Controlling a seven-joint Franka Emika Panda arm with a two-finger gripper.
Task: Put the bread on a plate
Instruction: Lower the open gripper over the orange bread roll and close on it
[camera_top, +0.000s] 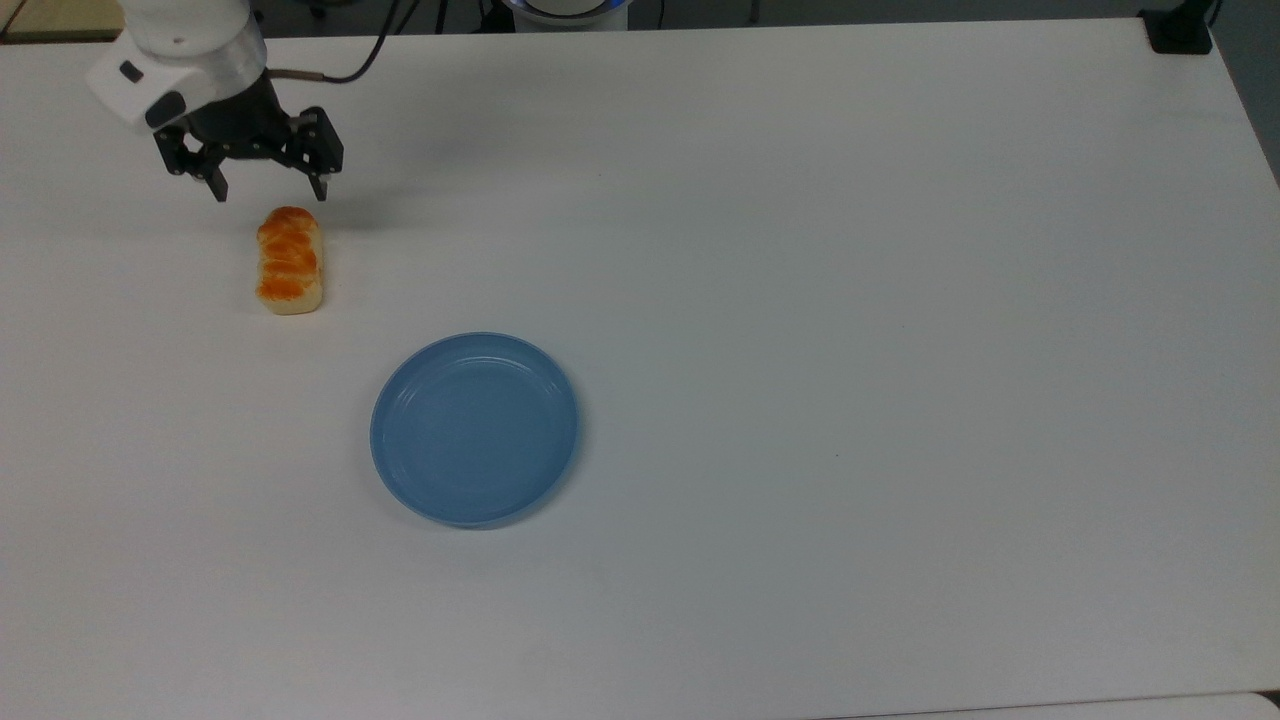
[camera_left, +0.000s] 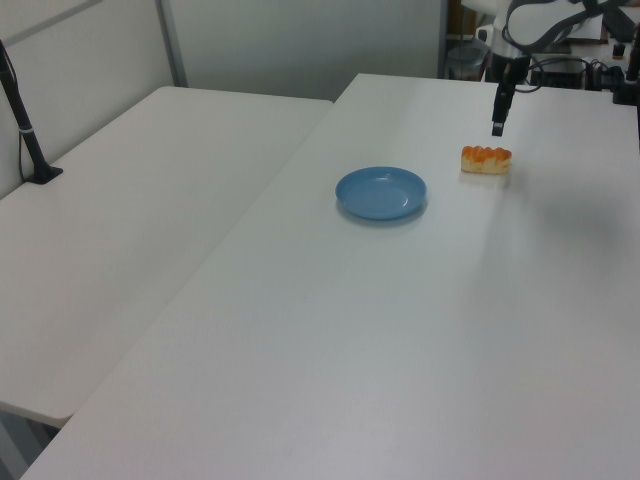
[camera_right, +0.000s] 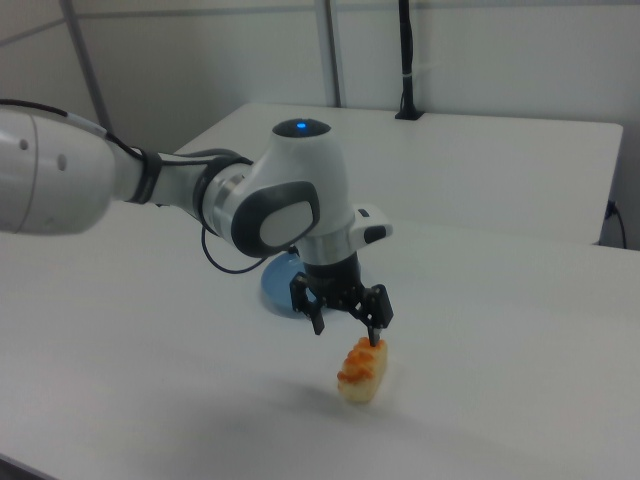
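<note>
Tool fingers spread apart, gripping nothing, hovers just above the bread's far end. Bread lies flat on the white counter, near the blue plate but apart from it.

In the top view, the white robot arm is cut off by the upper edge of the picture, so that little beyond its wrist and the black two-finger gripper is seen. The white tabletop is cut off at the top view's left and right edges. In the right view, most of the round blue plate is hidden behind the arm and gripper, with a good part of its left side seen. In the left view, the gripper's body is cut off by the upper edge, and the segments on the small orange-brown loaf of bread show as small bumps.
</note>
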